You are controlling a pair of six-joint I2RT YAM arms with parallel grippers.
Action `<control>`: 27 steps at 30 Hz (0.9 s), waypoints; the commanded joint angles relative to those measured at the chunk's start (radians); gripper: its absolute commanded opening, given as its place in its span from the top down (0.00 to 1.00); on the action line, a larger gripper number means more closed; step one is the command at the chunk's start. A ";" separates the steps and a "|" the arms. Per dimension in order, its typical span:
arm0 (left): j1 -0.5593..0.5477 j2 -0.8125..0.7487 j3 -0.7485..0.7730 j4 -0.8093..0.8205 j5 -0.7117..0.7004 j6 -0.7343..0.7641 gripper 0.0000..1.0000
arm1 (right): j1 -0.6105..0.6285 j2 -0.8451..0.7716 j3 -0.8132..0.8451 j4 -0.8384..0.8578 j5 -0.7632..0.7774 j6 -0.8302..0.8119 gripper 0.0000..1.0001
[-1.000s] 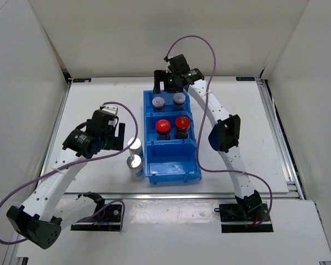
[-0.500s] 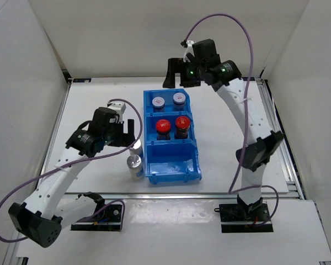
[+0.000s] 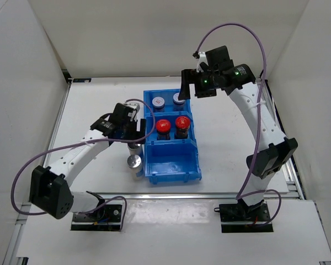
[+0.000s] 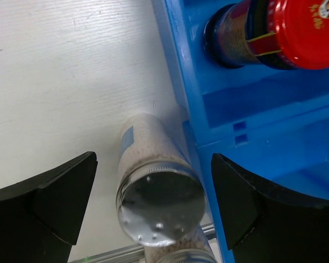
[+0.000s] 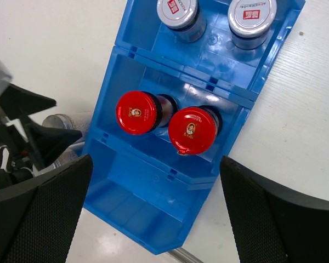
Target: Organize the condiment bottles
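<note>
L gripper (image 4: 153, 164) astride silver-topped, white-grained bottle (image 4: 160, 205)

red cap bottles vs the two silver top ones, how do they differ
The red-capped bottles have dark bodies and red caps; the silver-topped bottles have pale bodies and plain metal tops. The red-capped bottles stand in the middle compartment of the blue bin; the silver-topped bottles stand on the table beside its left wall. All four are upright.

Glossy plastic bin (image 5: 137, 216) (2 shiny red caps (image 5: 137, 112)), matt table (image 5: 49, 49)
</note>
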 commanded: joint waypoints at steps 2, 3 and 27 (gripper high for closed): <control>-0.005 0.040 0.013 0.008 0.038 -0.038 0.07 | -0.036 -0.018 0.009 -0.009 -0.073 0.003 0.01; -0.005 0.050 0.023 0.008 0.038 -0.038 0.11 | -0.036 -0.018 0.000 0.000 -0.096 0.003 0.01; -0.100 0.115 0.740 -0.167 -0.181 0.129 0.89 | -0.045 -0.085 -0.103 -0.009 0.035 -0.004 0.01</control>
